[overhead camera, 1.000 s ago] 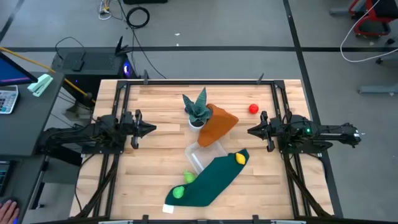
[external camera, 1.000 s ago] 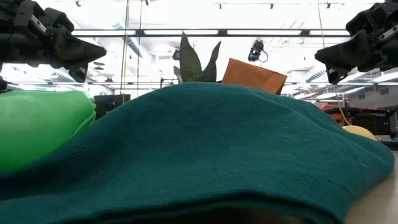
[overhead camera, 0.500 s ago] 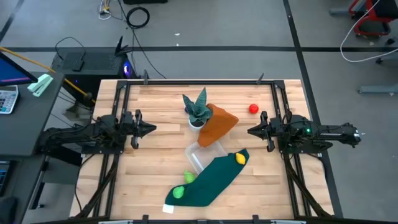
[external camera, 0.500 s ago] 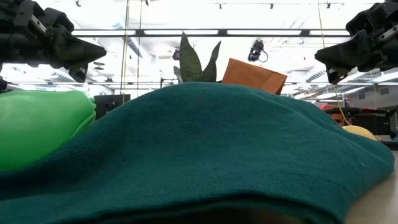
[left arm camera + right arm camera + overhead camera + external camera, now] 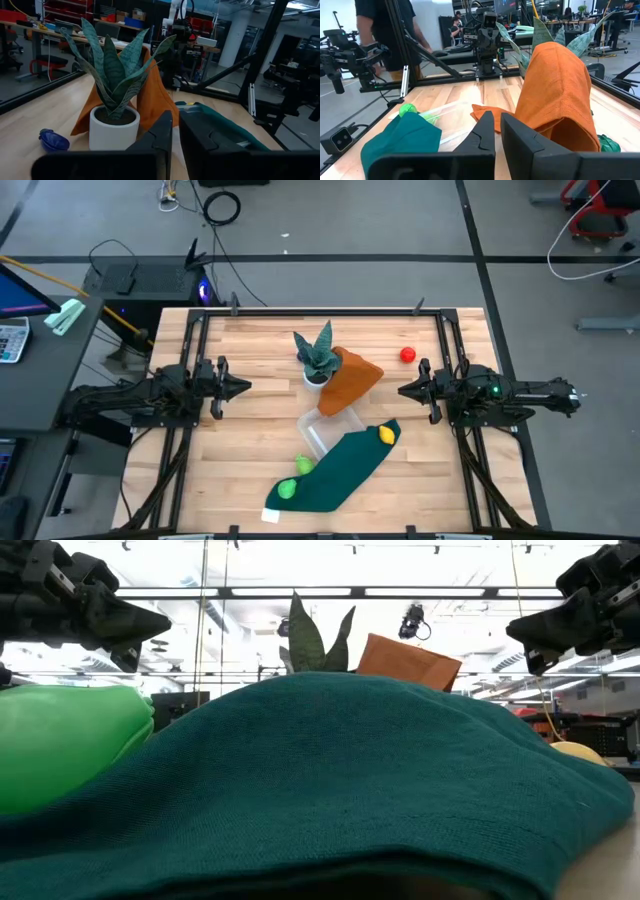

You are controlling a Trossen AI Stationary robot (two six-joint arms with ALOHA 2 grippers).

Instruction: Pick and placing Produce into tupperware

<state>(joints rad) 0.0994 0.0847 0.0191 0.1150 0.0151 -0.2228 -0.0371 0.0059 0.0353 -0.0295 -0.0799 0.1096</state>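
The clear box (image 5: 333, 426) sits mid-surface, half buried by a green cloth (image 5: 340, 471) at its 6 o'clock and an orange cloth (image 5: 352, 380) at 12, likely as obstacles. A yellow fruit (image 5: 385, 435) rests on the green cloth, two green ones (image 5: 303, 466) at its edge; a red ball (image 5: 407, 355) lies at 2 o'clock. The left claw (image 5: 243, 388) and right claw (image 5: 404, 390), both clenched and empty, hover at 9 and 3. The wooden surface (image 5: 250, 340) stands in a workshop.

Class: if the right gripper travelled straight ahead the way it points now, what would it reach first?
Probably the orange cloth: the right gripper points across the table toward it, and the cloth stands right of centre in its wrist view, though height is uncertain.
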